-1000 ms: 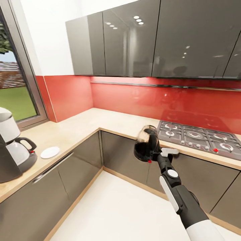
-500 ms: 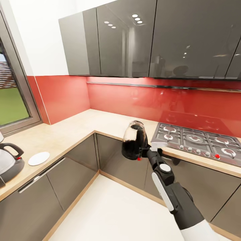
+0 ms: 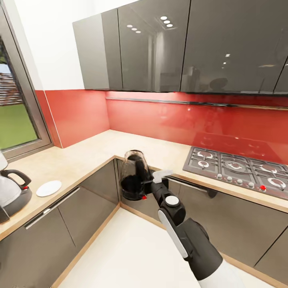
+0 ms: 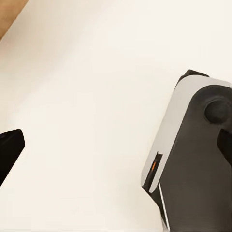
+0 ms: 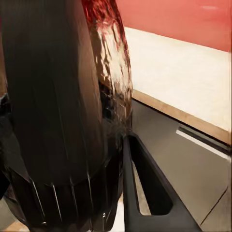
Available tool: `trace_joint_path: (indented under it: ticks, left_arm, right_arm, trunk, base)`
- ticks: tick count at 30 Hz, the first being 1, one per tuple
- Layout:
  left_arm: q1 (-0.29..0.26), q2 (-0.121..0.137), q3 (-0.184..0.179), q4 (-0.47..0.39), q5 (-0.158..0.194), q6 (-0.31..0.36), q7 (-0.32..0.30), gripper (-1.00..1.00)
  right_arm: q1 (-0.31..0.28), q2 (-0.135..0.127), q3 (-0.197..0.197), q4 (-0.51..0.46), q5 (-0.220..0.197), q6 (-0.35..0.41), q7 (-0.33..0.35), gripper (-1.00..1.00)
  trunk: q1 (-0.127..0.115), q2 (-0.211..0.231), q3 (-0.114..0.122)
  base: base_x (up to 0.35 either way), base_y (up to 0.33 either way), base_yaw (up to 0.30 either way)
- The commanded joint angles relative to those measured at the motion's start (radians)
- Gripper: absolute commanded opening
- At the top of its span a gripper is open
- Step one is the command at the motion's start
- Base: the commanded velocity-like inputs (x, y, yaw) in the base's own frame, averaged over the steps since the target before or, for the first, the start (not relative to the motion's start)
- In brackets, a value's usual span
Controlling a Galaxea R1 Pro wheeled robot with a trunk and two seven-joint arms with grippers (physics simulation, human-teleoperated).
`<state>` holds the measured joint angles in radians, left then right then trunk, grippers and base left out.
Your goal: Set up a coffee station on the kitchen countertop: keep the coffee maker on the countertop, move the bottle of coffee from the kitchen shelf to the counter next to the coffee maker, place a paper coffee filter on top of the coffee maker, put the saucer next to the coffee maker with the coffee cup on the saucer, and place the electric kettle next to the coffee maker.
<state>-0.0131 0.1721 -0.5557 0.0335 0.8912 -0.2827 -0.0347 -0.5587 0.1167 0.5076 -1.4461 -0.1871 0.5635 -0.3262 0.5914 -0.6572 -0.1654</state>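
While right fingers (image 3: 149,185) grip kettle (image 3: 134,175), kettle swung from hob toward maker (image 3: 11,193), 9 o'clock, beside saucer (image 3: 49,188). Left fingers: open, empty.

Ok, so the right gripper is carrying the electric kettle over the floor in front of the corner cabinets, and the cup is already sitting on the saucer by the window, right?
Not quite. In the head view the saucer on the kitchen countertop is bare, with no cup on it. The rest holds: the right gripper carries the electric kettle above the floor in front of the corner cabinets.
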Motion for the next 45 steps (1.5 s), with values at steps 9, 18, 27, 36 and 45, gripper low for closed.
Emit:
trace_joint_path:
  ticks: [9, 18, 27, 36, 45]
  left_arm:
    - [-0.002, -0.002, -0.008, 0.001, 0.01, -0.005, 0.047, 1.0]
    - [-0.002, -0.014, -0.008, 0.001, 0.011, -0.009, 0.047, 1.0]
    - [-0.002, -0.014, -0.008, 0.003, 0.009, -0.01, 0.045, 1.0]
    - [-0.002, -0.021, -0.009, 0.003, 0.009, -0.01, 0.045, 1.0]
    - [-0.002, -0.022, -0.008, 0.003, 0.009, -0.01, 0.045, 1.0]
  right_arm:
    - [0.003, -0.002, 0.005, 0.001, -0.012, -0.001, -0.01, -1.0]
    - [0.003, -0.004, 0.006, 0.006, -0.012, -0.004, -0.011, -1.0]
    - [0.003, -0.002, 0.006, 0.0, -0.009, -0.002, -0.013, -1.0]
    - [0.003, -0.002, 0.006, 0.003, -0.008, -0.003, -0.013, -1.0]
    - [0.005, -0.003, 0.014, 0.006, -0.008, -0.041, -0.109, -1.0]
  trunk:
    - [0.0, -0.002, -0.01]
    - [0.0, -0.002, -0.016]
    - [0.0, -0.002, -0.021]
    - [0.0, -0.002, -0.027]
    - [0.0, -0.002, -0.032]
  base:
    - [0.0, 0.0, 0.213]
    - [0.047, -0.032, 0.257]
    - [0.079, -0.056, 0.275]
    - [0.0, 0.0, 0.271]
    - [0.0, 0.0, 0.274]
